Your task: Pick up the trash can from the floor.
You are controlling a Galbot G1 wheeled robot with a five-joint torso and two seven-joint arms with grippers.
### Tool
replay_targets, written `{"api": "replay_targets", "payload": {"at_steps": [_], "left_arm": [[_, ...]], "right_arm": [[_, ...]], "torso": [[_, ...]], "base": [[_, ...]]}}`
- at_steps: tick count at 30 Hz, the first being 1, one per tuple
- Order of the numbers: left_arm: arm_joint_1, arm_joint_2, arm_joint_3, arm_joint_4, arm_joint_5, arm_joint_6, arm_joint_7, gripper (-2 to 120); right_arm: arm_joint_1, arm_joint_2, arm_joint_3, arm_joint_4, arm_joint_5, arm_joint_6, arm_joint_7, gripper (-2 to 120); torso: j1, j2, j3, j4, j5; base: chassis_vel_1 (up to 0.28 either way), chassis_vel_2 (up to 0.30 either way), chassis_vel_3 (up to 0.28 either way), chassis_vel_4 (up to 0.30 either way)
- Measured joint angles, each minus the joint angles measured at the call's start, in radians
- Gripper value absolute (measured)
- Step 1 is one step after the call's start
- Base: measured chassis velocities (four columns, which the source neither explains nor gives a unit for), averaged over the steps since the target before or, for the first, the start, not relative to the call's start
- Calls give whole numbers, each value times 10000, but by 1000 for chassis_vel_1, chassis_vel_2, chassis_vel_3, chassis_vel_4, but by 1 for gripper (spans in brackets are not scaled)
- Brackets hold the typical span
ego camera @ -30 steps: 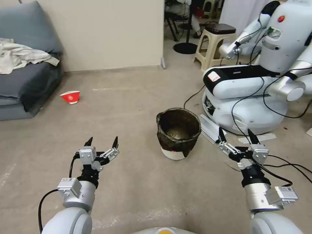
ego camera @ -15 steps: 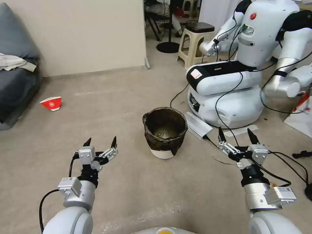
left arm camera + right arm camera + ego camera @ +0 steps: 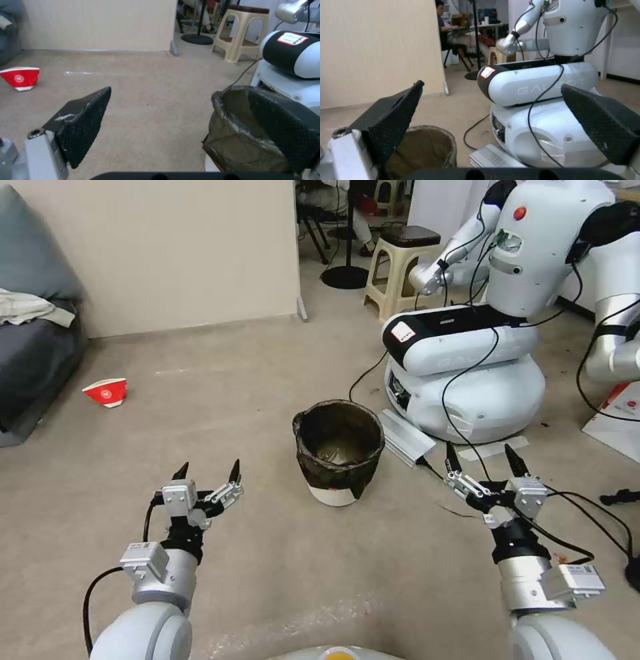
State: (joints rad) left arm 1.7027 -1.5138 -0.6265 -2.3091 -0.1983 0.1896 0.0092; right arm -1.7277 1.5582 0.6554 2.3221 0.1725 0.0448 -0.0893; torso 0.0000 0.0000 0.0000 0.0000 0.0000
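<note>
Floor [image 3: 267, 380] — beige and scuffed, carrying everything shown. Second robot [image 3: 480, 347], parked just beyond the can and to its right, its cables trailing close by. Can [image 3: 339, 450]: stands upright on the floor with its long axis vertical and mouth open upward, the dark bag folded over the rim. Left pincer [image 3: 208, 469] hangs nearer the robot than the can and to the can's left, jaws spread, holding nothing. Right pincer [image 3: 483, 456] hangs to the can's right, likewise spread and empty. The can lies ahead and between the two — neither arm looks clearly nearer. Cup [image 3: 107, 392], far left of the can.
</note>
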Motion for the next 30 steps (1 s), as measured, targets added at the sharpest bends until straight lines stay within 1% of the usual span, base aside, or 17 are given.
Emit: {"api": "replay_targets", "payload": {"at_steps": [11,30], "left_arm": [[-13,16,-23,-4,-50,9,-2,100],[33,13,-18,-24,-54,9,-2,100]], "right_arm": [[-8,-12,39,32,17,0,-2,100],[-61,6,63,77,21,29,-14,100]], "torso": [[0,0,0,0,-1],[0,0,0,0,0]], "base": [[-56,50,42,-56],[-88,84,87,-87]]}}
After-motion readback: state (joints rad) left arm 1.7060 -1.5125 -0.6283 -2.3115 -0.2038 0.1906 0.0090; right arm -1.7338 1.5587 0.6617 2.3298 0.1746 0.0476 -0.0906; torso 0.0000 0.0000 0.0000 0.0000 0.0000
